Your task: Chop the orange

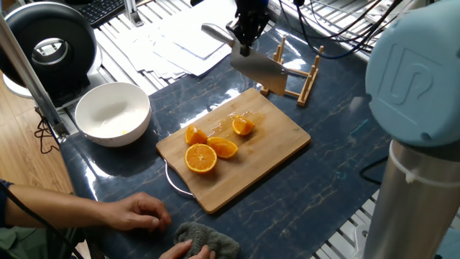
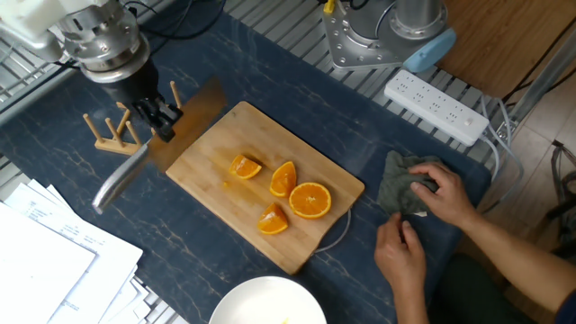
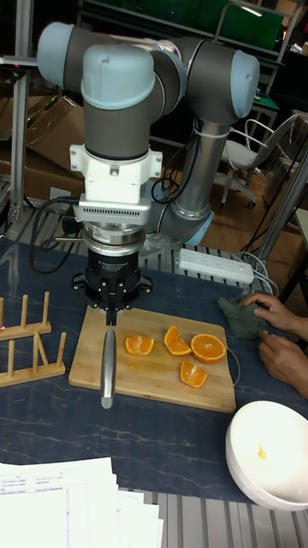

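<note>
My claw (image 2: 160, 118) is shut tight on a knife (image 2: 171, 126). I hold it up in the air, over the far edge of the board (image 2: 216, 229), near the rack (image 2: 108, 133). The blade is not touching anything yet.

Four orange bits lie on the board. The orange (image 2: 244, 166) I think I must chop is the small wedge closest to my knife. It sits alone, a bit apart from the other wedge (image 2: 283, 178), the round half (image 2: 310, 199) and the last wedge (image 2: 273, 219) near the bowl (image 2: 270, 306).

What could go wrong? The wedge is small, wet and round on its skin side. If my blade comes down off the middle, the wedge could roll or slip away, and I would hit bare wood. If I slide over too far, I could cut the wrong piece. The rack is close to my knife, so a wide swing could bump it. A person's hand (image 2: 436, 192) rests on a cloth (image 2: 400, 183) past the other end of the board. It is well away from the blade now, and it should stay there.

The wedge lies flat, juicy side up. In the view from the rack side, its long way runs about left to right, and its curved skin edge faces down, toward the bowl side. A cut across the long way looks best to me.
</note>
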`<state>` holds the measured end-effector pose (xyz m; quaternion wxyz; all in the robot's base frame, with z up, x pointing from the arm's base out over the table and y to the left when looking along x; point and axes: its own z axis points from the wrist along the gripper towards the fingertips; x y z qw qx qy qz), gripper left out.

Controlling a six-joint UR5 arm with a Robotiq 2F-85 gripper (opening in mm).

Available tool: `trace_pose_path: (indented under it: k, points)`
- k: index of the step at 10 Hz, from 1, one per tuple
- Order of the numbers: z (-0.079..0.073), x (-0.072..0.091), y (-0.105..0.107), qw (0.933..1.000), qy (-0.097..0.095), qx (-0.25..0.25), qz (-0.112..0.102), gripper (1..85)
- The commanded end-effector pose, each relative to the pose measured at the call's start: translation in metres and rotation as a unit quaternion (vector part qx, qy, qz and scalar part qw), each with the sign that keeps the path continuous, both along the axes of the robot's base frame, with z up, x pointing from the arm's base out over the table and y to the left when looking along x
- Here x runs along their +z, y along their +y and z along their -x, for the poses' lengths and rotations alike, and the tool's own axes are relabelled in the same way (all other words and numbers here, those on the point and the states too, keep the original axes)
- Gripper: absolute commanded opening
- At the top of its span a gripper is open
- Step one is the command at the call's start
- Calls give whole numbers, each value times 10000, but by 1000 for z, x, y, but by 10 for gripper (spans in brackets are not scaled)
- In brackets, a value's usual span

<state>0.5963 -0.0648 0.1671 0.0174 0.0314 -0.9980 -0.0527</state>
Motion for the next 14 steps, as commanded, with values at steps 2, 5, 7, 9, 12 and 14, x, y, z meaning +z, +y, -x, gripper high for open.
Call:
trace_pose_path:
  k: [2, 5, 7, 9, 12, 14]
  points:
    - [-7, 0, -22, 9990, -185, -21, 417, 10]
    - [3, 2, 4, 9992, 54, -391, -74, 10]
    - [38, 3, 32, 9973, 36, -602, -414, 10]
    - [62, 0, 42, 9979, -9, -500, -419, 10]
    - [74, -18, 68, 9974, -92, -559, -453, 10]
    - [70, -30, 74, 9977, -153, -542, -372, 10]
